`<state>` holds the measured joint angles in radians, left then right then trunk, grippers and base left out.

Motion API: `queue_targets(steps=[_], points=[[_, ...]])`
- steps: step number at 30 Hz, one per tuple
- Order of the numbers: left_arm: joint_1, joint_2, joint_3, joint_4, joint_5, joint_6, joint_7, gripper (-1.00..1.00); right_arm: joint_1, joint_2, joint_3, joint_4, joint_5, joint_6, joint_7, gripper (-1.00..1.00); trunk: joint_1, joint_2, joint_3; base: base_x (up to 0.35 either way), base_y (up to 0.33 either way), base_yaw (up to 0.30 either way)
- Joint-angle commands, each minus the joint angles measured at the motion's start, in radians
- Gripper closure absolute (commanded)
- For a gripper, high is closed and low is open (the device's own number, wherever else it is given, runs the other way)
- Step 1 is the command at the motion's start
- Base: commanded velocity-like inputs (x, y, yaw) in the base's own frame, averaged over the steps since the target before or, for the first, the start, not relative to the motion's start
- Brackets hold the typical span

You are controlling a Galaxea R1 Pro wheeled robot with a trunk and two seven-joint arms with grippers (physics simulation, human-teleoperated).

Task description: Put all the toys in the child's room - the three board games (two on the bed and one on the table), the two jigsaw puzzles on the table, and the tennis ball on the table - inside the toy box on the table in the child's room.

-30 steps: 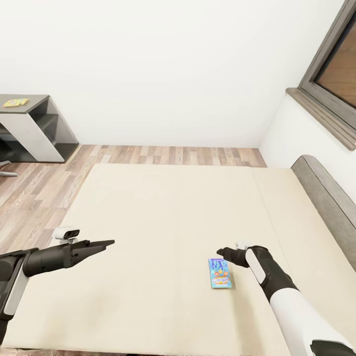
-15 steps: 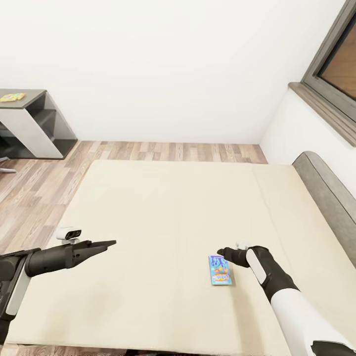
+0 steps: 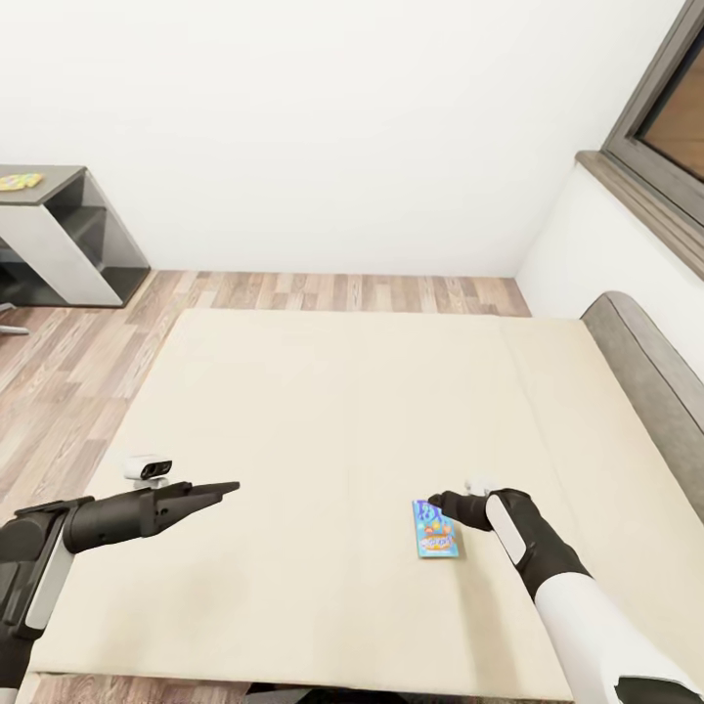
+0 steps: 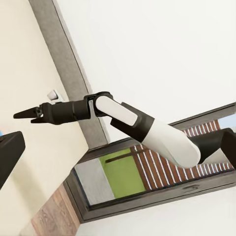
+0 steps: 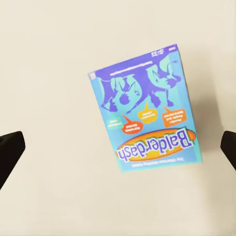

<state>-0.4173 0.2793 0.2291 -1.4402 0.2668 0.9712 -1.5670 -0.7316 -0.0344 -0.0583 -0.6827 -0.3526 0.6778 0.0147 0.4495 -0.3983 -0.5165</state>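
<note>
A small blue board game point(image 3: 436, 529) lies flat on the cream mattress of the bed point(image 3: 323, 411), near its front right. In the right wrist view its lid point(image 5: 145, 115) reads "Balderdash". My right gripper point(image 3: 440, 503) hovers open just above the box's far end, with its fingertips point(image 5: 10, 152) spread wider than the box. My left gripper point(image 3: 223, 487) is open and holds nothing, low over the front left of the mattress. The table point(image 3: 61, 180) stands far left, with a flat multicolour sheet point(image 3: 20, 181) on its dark top. The toy box and tennis ball are out of view.
A grey headboard point(image 3: 650, 367) runs along the bed's right side under a grey-framed window point(image 3: 660, 117). Wood-plank floor point(image 3: 68, 352) lies between the bed and the table. A white wall stands behind the bed.
The whole picture has shifted, so the camera moved: the bed and table sit differently in view. The blue box now lies a little closer under my right gripper. My left gripper has drifted slightly right.
</note>
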Motion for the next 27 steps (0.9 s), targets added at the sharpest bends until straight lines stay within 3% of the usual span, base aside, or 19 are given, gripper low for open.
queue_targets(steps=[1,14,18,27], points=[[-0.001,0.001,0.0,0.0,-0.001,0.011,-0.004,-1.0,0.0,0.0,-0.002,0.0,-0.001,0.005,0.002,-1.0,0.0,-0.002,-0.003,0.0,0.0,0.0],[-0.001,-0.001,-0.002,0.0,0.0,0.012,-0.004,-1.0,-0.002,0.002,-0.002,-0.001,0.009,-0.005,-0.01,-1.0,0.0,-0.002,-0.025,0.0,0.0,0.0],[-0.001,-0.001,0.0,0.0,-0.001,0.012,-0.004,-1.0,-0.004,-0.006,0.0,-0.004,0.011,-0.075,-0.009,-1.0,0.0,-0.002,-0.031,0.0,0.0,0.0],[-0.004,-0.002,0.003,0.0,-0.001,0.013,-0.004,-1.0,-0.018,-0.01,-0.001,-0.008,0.012,-0.112,-0.007,-1.0,0.0,-0.002,-0.046,0.0,0.0,0.0]])
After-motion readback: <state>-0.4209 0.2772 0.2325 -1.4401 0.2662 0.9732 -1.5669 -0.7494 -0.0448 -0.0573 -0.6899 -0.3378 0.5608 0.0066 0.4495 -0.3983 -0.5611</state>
